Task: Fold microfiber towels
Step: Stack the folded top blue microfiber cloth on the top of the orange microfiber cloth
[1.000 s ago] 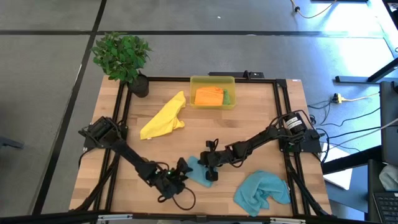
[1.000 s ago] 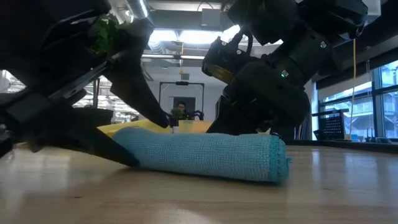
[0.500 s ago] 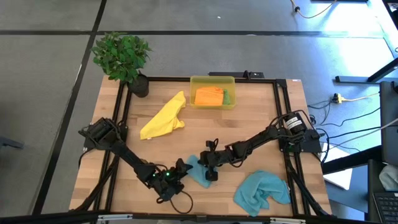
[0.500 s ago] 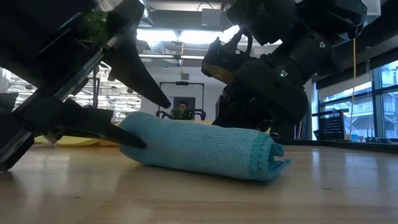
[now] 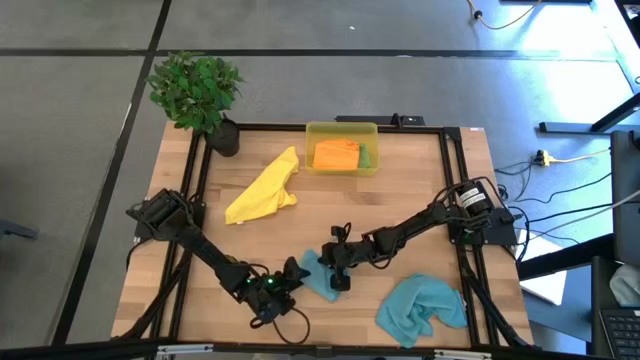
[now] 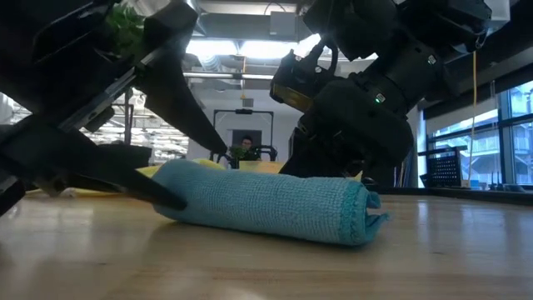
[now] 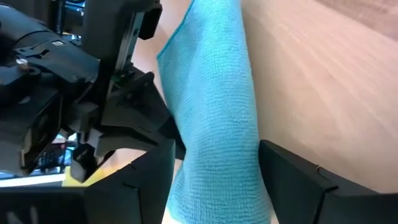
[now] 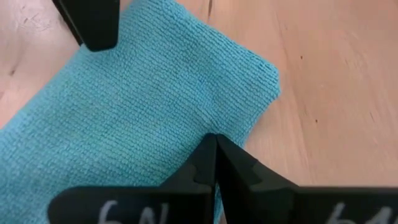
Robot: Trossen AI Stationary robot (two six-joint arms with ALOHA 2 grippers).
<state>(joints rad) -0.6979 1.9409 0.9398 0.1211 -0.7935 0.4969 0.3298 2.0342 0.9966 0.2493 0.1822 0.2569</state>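
A folded teal-blue microfiber towel (image 5: 318, 272) (image 6: 266, 200) lies on the wooden table near its front middle. My left gripper (image 5: 297, 278) (image 7: 214, 168) is open, and the towel's left end lies between its two fingers. My right gripper (image 5: 338, 283) (image 8: 214, 146) is shut, with its tips on top of the towel. A second teal-blue towel (image 5: 420, 305) lies crumpled at the front right. A yellow towel (image 5: 262, 190) lies bunched at the back left. Orange (image 5: 336, 153) and green (image 5: 366, 155) towels sit in the yellow bin (image 5: 342, 130). My left gripper comes in low from the table's left, its fingers lying along the folded towel, one on each long side. In the low view the lower finger (image 6: 125, 179) lies against the near side of the towel's left end (image 6: 171, 190). Whether the upper finger (image 6: 179, 100) touches, I cannot tell. My right gripper presses its shut fingertips (image 8: 214, 155) on the towel's top face (image 8: 205, 124), near one edge. It slants down from the table's right. The towel lies under the tips, its right end on the table.
A potted plant (image 5: 198, 92) stands at the table's back left corner. Bare wood shows between the yellow towel and the arms. Black frame rails (image 5: 452, 180) run along the table's sides. A person (image 6: 242, 146) shows far off in the room behind.
My left gripper has rolled a little about its own pointing line, staying open. The teal-blue towel's left end stayed down on the table between the fingers. The end under my right gripper stayed put, and the layers at the towel's right end have parted slightly.
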